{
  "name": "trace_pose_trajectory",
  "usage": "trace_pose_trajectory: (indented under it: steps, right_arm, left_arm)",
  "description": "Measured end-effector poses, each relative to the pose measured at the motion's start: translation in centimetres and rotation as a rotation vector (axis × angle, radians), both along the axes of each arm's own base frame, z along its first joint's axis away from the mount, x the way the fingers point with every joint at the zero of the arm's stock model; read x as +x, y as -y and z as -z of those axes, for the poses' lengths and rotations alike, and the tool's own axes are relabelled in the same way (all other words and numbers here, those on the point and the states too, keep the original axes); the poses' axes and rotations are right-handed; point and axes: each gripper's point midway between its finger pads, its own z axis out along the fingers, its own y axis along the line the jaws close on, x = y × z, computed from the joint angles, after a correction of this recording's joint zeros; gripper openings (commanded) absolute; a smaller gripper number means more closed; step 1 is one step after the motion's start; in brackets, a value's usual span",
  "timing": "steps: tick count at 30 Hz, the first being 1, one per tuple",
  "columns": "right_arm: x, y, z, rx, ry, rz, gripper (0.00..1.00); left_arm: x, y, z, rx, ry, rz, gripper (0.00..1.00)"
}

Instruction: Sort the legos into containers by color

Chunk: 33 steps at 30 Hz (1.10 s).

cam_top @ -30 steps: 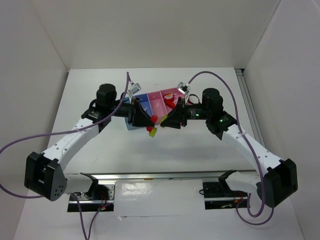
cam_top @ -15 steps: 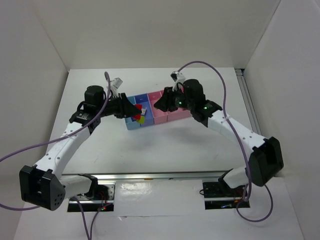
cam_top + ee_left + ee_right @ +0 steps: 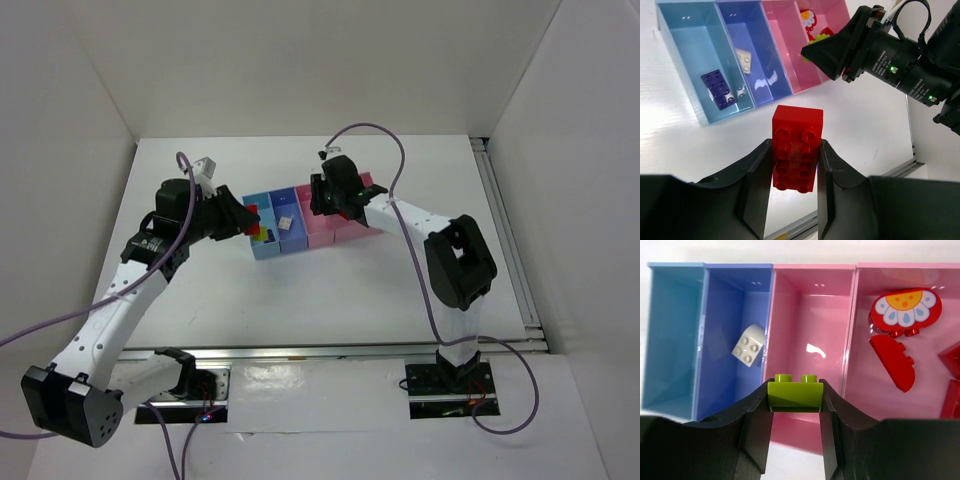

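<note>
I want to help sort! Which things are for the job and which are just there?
For the job: red lego in left tool, green lego in right tool, purple lego, beige lego, red pieces, four trays.
Just there: purple cables, metal rail.

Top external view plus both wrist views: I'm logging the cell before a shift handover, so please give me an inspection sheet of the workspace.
Surface: white table; no damage seen.
Job's things: light blue tray holds a purple brick. Darker blue tray holds a beige brick. Narrow pink tray: nothing seen in it. Wider pink tray holds red pieces.
Clutter: nothing seen.
Grippers: left gripper shut on a red brick, near the light blue tray. Right gripper shut on a lime green brick, above the narrow pink tray.
Cables: purple cables loop off both arms.
Surroundings: white walls; metal rail at the near edge.
</note>
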Motion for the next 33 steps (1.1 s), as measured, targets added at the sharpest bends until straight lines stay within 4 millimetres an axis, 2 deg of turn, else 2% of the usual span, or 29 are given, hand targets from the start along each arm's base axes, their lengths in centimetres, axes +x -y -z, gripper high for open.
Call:
trace_pose_trajectory:
  steps: [2,4,9,12,14,16,19,21,24,26,29,33]
  right_arm:
    - [0.3,0.0,0.6,-0.016,-0.003,0.004,0.62]
    - [0.6,0.1,0.8,-0.029,0.000,0.005,0.74]
    - [1.2,0.3,0.2,-0.046,0.023,0.015,0.76]
    - [0.5,0.8,-0.9,-0.041,0.038,0.014,0.65]
    - [-1.4,1.4,-2.3,-0.001,0.047,-0.011,0.65]
    - [-4.1,2.2,-4.4,0.068,0.054,-0.062,0.77]
    - [-8.0,2.5,-9.4,0.234,0.103,-0.207,0.92]
    - [-10.0,2.4,-13.1,0.339,0.165,-0.318,0.93]
    - [-13.1,1.2,-16.1,0.439,0.204,-0.493,0.95]
    - [-15.0,0.4,-16.5,0.483,0.185,-0.607,1.00]
    - [-17.3,-0.4,-16.1,0.531,0.123,-0.733,1.00]
    - [-18.8,-1.0,-15.7,0.555,0.081,-0.827,1.00]
  left_arm:
    - [0.0,-0.2,0.4,0.007,-0.014,-0.009,0.00]
    - [-0.1,-0.2,0.6,0.009,-0.025,-0.011,0.00]
    - [0.0,0.1,1.1,0.010,-0.047,-0.008,0.00]
    - [0.2,0.4,1.6,0.009,-0.072,-0.003,0.00]
    - [0.5,0.9,1.7,0.009,-0.082,0.015,0.00]
    - [0.7,1.5,1.5,0.008,-0.081,0.065,0.00]
    - [1.1,3.2,0.6,-0.017,-0.063,0.195,0.00]
    - [1.1,4.3,0.0,-0.056,-0.047,0.287,0.00]
    - [0.8,5.4,-0.6,-0.138,-0.028,0.403,0.00]
    - [0.5,5.9,-1.2,-0.191,-0.010,0.473,0.00]
    - [-0.2,6.8,-2.0,-0.257,0.028,0.579,0.00]
    - [-1.5,7.7,-2.9,-0.331,0.063,0.694,0.00]
